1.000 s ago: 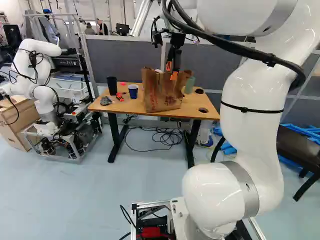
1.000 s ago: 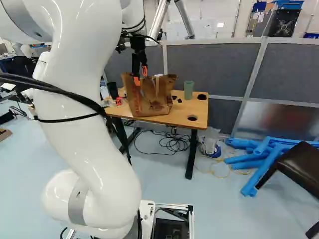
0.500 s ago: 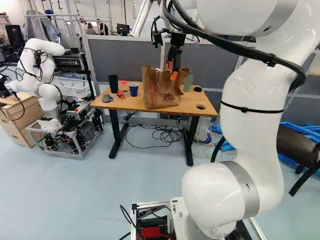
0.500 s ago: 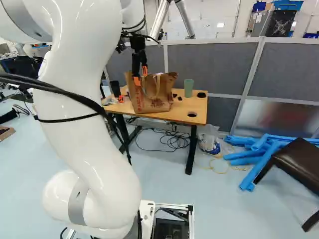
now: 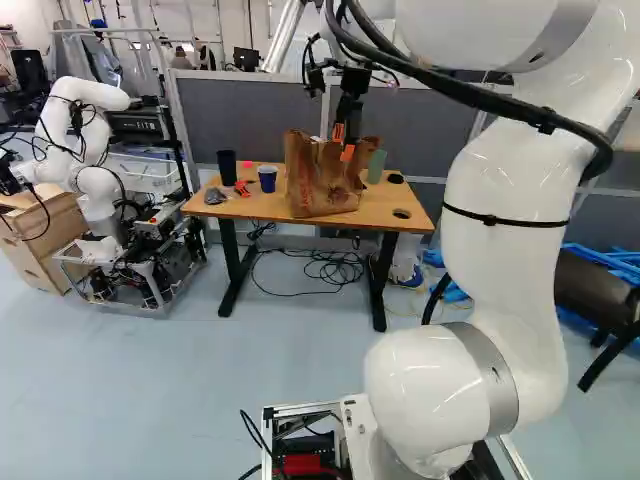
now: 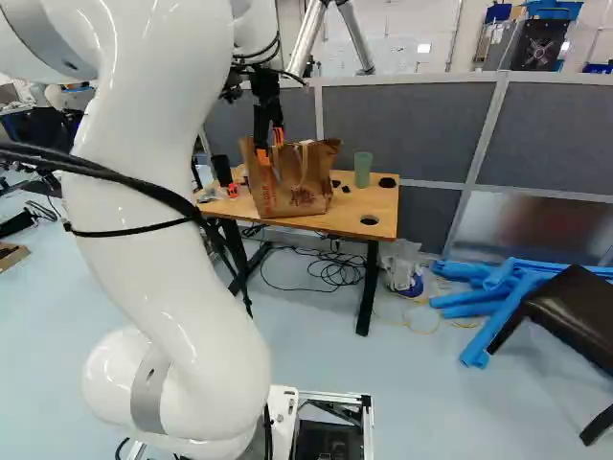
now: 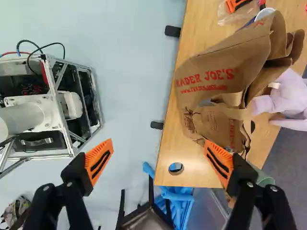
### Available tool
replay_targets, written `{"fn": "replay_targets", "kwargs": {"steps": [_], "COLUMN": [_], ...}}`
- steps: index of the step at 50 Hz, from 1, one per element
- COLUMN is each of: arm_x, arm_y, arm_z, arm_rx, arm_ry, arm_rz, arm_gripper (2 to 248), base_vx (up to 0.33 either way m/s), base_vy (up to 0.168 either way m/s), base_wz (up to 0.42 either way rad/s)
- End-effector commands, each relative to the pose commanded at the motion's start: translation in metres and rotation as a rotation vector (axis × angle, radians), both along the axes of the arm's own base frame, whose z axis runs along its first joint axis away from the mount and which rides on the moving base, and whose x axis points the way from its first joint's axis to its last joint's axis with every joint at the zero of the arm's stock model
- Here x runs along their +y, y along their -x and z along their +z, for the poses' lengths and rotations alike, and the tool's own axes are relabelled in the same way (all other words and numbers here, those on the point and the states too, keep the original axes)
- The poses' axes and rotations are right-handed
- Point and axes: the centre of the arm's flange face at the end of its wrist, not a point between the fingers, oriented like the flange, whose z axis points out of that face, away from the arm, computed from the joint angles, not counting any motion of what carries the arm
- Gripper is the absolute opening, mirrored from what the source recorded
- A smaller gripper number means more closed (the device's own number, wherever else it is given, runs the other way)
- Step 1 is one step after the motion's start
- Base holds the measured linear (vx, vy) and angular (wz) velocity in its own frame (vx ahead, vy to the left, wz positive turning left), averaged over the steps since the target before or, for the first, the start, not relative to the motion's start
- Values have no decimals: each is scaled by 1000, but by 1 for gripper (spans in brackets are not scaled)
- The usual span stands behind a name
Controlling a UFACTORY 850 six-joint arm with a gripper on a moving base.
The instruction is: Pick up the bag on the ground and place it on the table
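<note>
The gripper [image 5: 343, 143] is at the top of the brown paper bag [image 5: 322, 178] in the left base view. The bag stands upright on the wooden table [image 5: 250, 208], and one loop handle [image 6: 305, 165] rises at its top in the right base view. In the wrist view the gripper [image 7: 158, 146] is open, its orange-padded fingers wide apart with nothing gripped. One finger overlaps the end of the bag [image 7: 211, 81]; whether it touches cannot be told. The other finger is over the floor, outside the table's edge.
The table also bears a black cup [image 5: 227, 168], a blue cup [image 5: 267, 179], a green cup [image 6: 362, 170] and a red-and-black tool [image 5: 242, 188]. A lilac plush toy [image 7: 288, 98] lies beyond the bag. Another robot [image 5: 95, 170] stands left; blue tubes [image 6: 503, 297] and a dark chair [image 6: 560, 307] are right.
The base has moved slightly, shifting the scene, mostly in the earlier half second. The arm holds its pose and the gripper remains open. The bag's handle shows more clearly in the right base view.
</note>
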Motion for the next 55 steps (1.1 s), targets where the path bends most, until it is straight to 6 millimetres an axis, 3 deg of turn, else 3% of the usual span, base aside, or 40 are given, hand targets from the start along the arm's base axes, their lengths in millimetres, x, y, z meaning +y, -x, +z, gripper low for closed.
{"fn": "replay_targets", "kwargs": {"steps": [28,55], "arm_x": [-1,-4], "arm_y": [6,18], "arm_z": [-21,-57], "arm_rx": [-60,-161], "arm_ry": [-8,-35], "arm_rz": [-100,-261], "arm_gripper": [247,247], "base_vx": [0,0], "base_vy": [0,0], "base_wz": [0,0]}}
